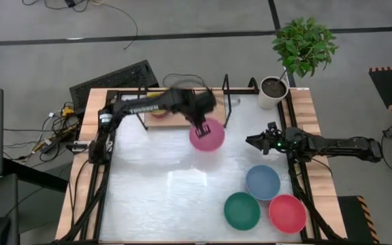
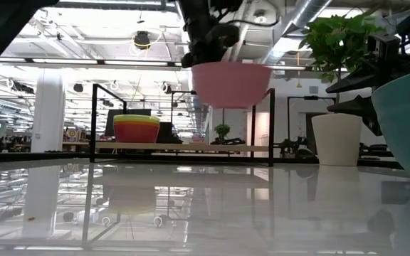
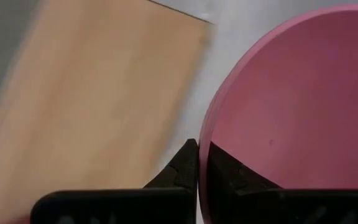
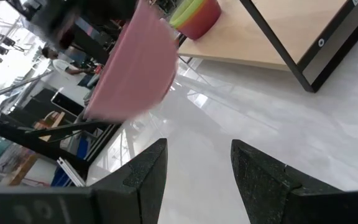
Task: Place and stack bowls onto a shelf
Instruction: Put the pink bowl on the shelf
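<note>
The left pincer (image 1: 201, 126) is clamped on the rim of the pink bowl (image 1: 207, 135), which hangs in the air just beside the shelf (image 1: 160, 121). To do this step well, the arm should keep the bowl level, carry it over the wooden board, and lower it onto a bare part beside the stack of small bowls (image 2: 136, 129) before letting go. The right pincer (image 1: 252, 141) waits near the plant pot (image 1: 273, 91), its fingers apart and holding nothing. Three large bowls rest on the worktop (image 1: 155, 197): one teal (image 1: 241, 210), one blue (image 1: 262, 182), one red (image 1: 287, 213). There is one shelf and one pot.
</note>
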